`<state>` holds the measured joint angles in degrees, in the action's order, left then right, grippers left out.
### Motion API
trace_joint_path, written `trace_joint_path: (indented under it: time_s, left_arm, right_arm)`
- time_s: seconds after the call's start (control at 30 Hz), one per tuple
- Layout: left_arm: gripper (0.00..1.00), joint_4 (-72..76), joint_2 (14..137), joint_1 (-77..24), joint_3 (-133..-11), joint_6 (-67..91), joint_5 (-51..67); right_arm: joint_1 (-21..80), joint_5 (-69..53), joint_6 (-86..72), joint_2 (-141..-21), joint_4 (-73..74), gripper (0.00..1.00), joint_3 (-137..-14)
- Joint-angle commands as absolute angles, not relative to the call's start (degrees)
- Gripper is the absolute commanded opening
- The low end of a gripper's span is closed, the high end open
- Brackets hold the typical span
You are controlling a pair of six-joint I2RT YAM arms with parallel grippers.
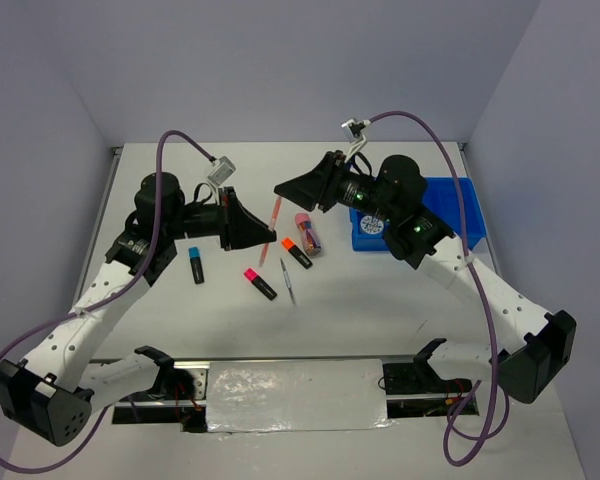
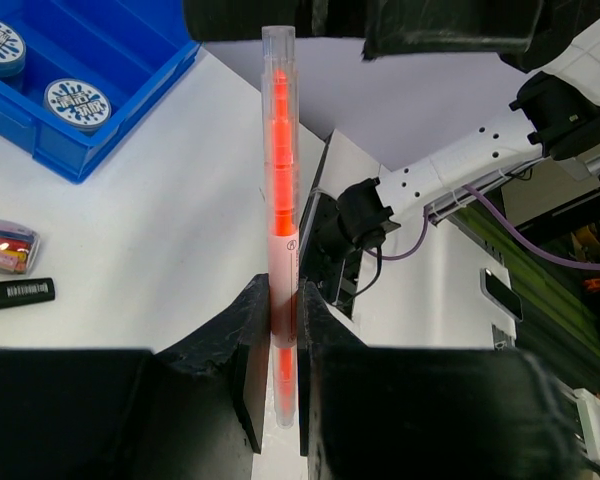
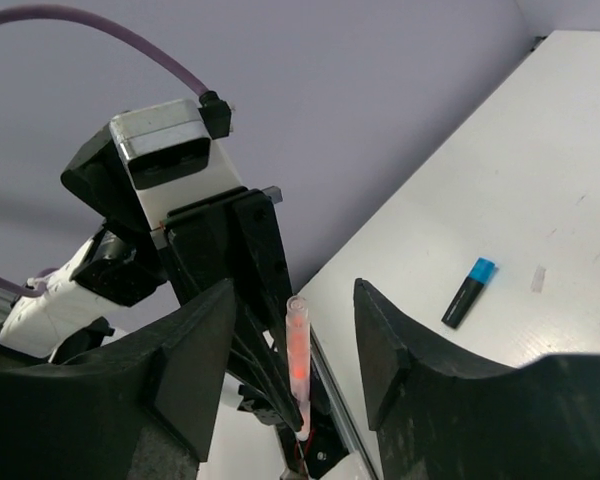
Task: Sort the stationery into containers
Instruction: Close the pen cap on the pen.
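Note:
My left gripper (image 1: 269,237) is shut on a thin pink pen (image 1: 274,214) and holds it above the table. In the left wrist view the pen (image 2: 281,170) stands up from between the shut fingers. My right gripper (image 1: 279,189) is open and empty just beyond the pen's far end. In the right wrist view the pen (image 3: 298,355) points between the spread fingers (image 3: 195,350) without touching them. The blue tray (image 1: 458,205) holds two tape rolls (image 2: 78,101). Blue-capped (image 1: 196,264), pink-capped (image 1: 259,283) and orange-capped (image 1: 297,252) highlighters, a pink-capped tube (image 1: 308,232) and a grey pen (image 1: 288,282) lie on the table.
The right arm (image 1: 410,215) covers the left part of the tray. The table's near edge carries the arm mounts and a metal rail (image 1: 295,385). Grey walls close the back and sides.

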<state>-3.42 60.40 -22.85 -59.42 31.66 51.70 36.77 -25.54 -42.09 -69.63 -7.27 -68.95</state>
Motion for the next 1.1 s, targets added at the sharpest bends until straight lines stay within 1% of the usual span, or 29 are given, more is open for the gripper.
trace_joint_path:
  time_s: [0.0, 0.1, 0.17, 0.2, 0.23, 0.27, 0.4, 0.43, 0.47, 0.5, 0.67, 0.77, 0.9, 1.07]
  left_arm:
    - [0.00, -0.5, 61.2, -22.9, -62.0, 31.4, 52.2]
    - [0.00, -0.5, 61.4, -22.9, -62.0, 31.6, 52.3]
    - [0.00, -0.5, 61.4, -22.9, -62.1, 31.7, 52.2]
    - [0.00, -0.5, 61.5, -22.9, -62.1, 31.8, 52.3]
    - [0.00, 1.0, 61.4, -22.9, -62.1, 32.0, 52.4]
    - [0.00, 1.1, 61.5, -23.0, -62.1, 31.9, 52.1]
    - [0.00, 1.2, 61.3, -22.9, -61.8, 32.3, 51.6]
    - [0.00, 1.2, 61.3, -22.9, -62.0, 32.3, 51.4]
    - [0.00, 1.0, 61.2, -22.9, -62.0, 32.3, 50.5]
    - [0.00, 1.1, 61.3, -22.9, -62.1, 32.4, 50.4]
    - [0.00, 0.2, 61.7, -22.7, -63.8, 32.9, 44.8]
    - [0.00, 2.4, 61.9, -22.2, -64.6, 33.7, 45.1]
    - [0.00, 1.9, 63.8, -21.1, -69.4, 31.6, 48.5]
    - [0.00, 3.1, 65.2, -16.7, -72.4, 31.0, 53.5]
  right_arm:
    - [37.3, -27.2, -41.2, -70.0, -7.0, 0.56, -69.9]
    - [37.4, -27.4, -41.2, -70.3, -7.2, 0.45, -70.0]
    - [37.4, -27.6, -41.4, -70.6, -7.2, 0.40, -70.1]
    - [37.3, -27.5, -41.3, -70.9, -6.9, 0.34, -70.6]
    - [37.4, -27.7, -41.2, -71.1, -6.9, 0.31, -70.7]
    - [37.4, -27.7, -41.2, -71.3, -6.6, 0.29, -70.8]
    - [37.4, -28.7, -41.4, -72.2, -6.9, 0.29, -71.1]
    - [37.4, -28.7, -41.2, -72.3, -6.9, 0.24, -71.1]
    - [37.4, -28.7, -41.0, -72.4, -6.7, 0.16, -71.1]
    - [37.4, -28.7, -40.9, -72.6, -6.6, 0.00, -71.1]
    - [38.4, -28.7, -40.3, -71.7, -7.6, 0.00, -69.0]
    - [40.2, -28.8, -40.9, -71.8, -8.4, 0.00, -66.5]
    - [44.0, -26.7, -37.3, -72.0, -4.8, 0.00, -63.4]
    - [47.5, -25.6, -36.0, -71.0, -4.0, 0.00, -57.8]
